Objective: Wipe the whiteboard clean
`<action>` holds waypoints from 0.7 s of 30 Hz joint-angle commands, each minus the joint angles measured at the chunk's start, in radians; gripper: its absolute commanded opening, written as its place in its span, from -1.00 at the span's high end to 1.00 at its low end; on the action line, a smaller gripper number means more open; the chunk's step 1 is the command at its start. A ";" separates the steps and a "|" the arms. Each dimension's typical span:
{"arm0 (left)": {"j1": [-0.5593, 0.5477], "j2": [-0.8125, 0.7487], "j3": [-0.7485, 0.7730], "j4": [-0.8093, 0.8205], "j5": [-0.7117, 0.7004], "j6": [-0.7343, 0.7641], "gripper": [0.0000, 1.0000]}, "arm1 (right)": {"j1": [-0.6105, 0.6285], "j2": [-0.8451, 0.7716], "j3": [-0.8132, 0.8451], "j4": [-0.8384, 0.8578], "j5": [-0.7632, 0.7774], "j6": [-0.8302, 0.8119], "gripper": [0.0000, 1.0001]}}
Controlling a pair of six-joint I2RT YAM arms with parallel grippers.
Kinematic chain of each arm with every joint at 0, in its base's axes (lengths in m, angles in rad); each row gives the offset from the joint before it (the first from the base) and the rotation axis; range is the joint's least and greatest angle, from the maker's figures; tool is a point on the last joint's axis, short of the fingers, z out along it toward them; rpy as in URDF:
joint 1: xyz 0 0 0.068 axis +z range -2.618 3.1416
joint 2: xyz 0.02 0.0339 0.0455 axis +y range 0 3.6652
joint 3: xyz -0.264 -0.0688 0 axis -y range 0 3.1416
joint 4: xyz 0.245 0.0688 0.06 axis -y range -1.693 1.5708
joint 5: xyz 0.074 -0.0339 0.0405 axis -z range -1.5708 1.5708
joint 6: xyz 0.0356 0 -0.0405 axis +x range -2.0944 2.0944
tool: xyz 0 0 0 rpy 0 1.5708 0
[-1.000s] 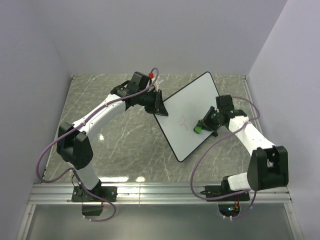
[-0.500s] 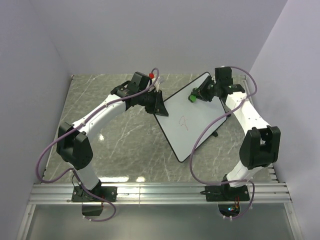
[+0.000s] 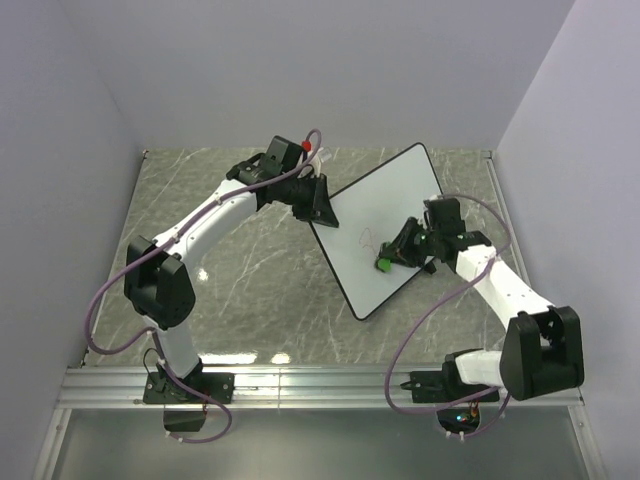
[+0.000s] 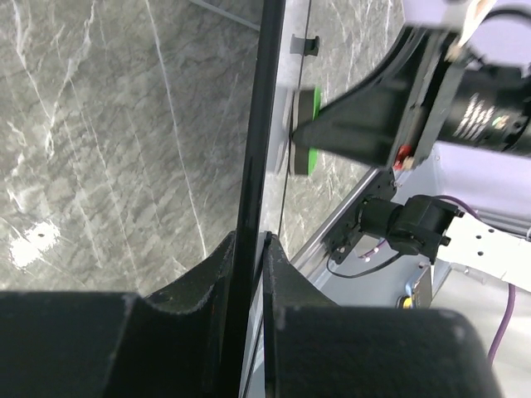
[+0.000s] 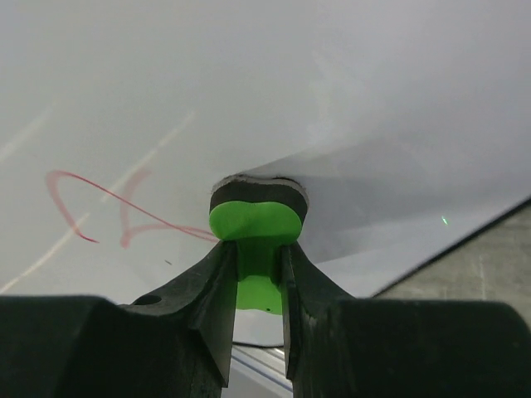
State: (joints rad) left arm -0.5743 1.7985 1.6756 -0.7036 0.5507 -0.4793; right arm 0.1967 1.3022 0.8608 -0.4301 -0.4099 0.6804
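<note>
Inward, right arm (image 3: 500, 288) bent, right tool (image 5: 253, 267) pressing eraser (image 5: 253, 217) on whiteboard (image 5: 249, 83)

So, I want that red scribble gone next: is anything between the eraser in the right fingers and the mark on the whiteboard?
Nothing visible. The green eraser, held in the right gripper, appears to rest on the whiteboard, and only bare white surface lies between it and the red scribble just beside it.

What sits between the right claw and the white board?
A small green eraser, clamped in the right gripper, its dark pad against the whiteboard near a red scribble. The right wrist view shows it.
</note>
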 commanded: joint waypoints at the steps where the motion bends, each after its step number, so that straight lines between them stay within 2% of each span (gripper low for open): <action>1: -0.041 0.084 0.004 -0.051 -0.201 0.084 0.99 | 0.026 -0.018 -0.072 -0.047 -0.010 -0.044 1.00; 6: -0.041 0.090 0.004 -0.053 -0.195 0.082 0.99 | 0.040 -0.011 -0.016 -0.030 -0.052 -0.044 1.00; 13: -0.044 0.082 -0.039 -0.039 -0.181 0.076 0.99 | 0.073 0.129 0.321 -0.033 -0.098 -0.035 1.00; 16: -0.044 0.088 -0.037 -0.036 -0.164 0.070 0.99 | 0.101 0.186 0.424 -0.027 -0.096 -0.009 1.00; 21: -0.044 0.091 -0.025 -0.039 -0.155 0.067 0.99 | 0.139 0.262 0.500 -0.010 -0.089 0.019 1.00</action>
State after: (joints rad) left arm -0.5735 1.8133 1.6844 -0.6922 0.5655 -0.4774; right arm 0.3096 1.5276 1.3159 -0.4717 -0.4812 0.6762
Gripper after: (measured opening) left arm 0.173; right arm 0.289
